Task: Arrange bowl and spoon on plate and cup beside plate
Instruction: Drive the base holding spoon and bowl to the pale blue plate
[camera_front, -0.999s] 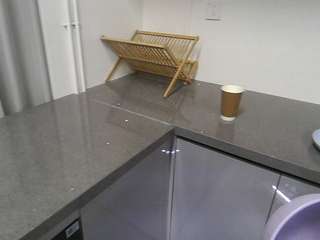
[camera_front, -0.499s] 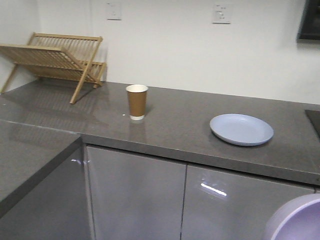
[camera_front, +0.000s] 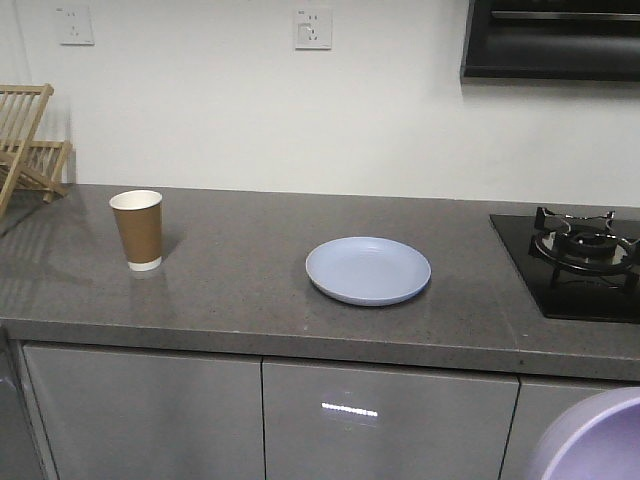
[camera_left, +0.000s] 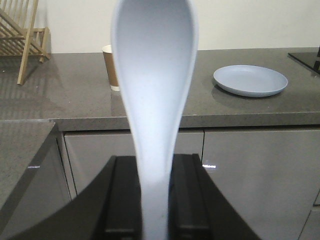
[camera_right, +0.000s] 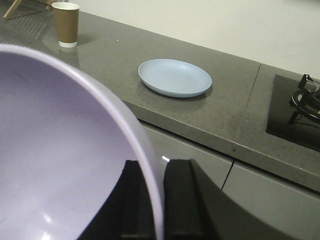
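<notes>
Tableware, four pieces: two standing on the worktop (camera_front: 230, 295), two held.
Plate (camera_front: 368, 270): round, pale blue, shallow, raised rim, lying flat. Cup (camera_front: 137, 230): brown paper, white rim and base band, upright, well apart to the plate's left. Spoon (camera_left: 154, 100): pale blue, handle clamped in the left hand (camera_left: 155, 200), scoop outward. Bowl (camera_right: 60, 165): lavender, rim gripped by the right hand (camera_right: 152, 200), off the worktop.

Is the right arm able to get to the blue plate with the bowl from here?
Probably, once it moves in. The right gripper holds the bowl short of the counter. Nothing sits on the plate, and the cup stands well aside.
</notes>
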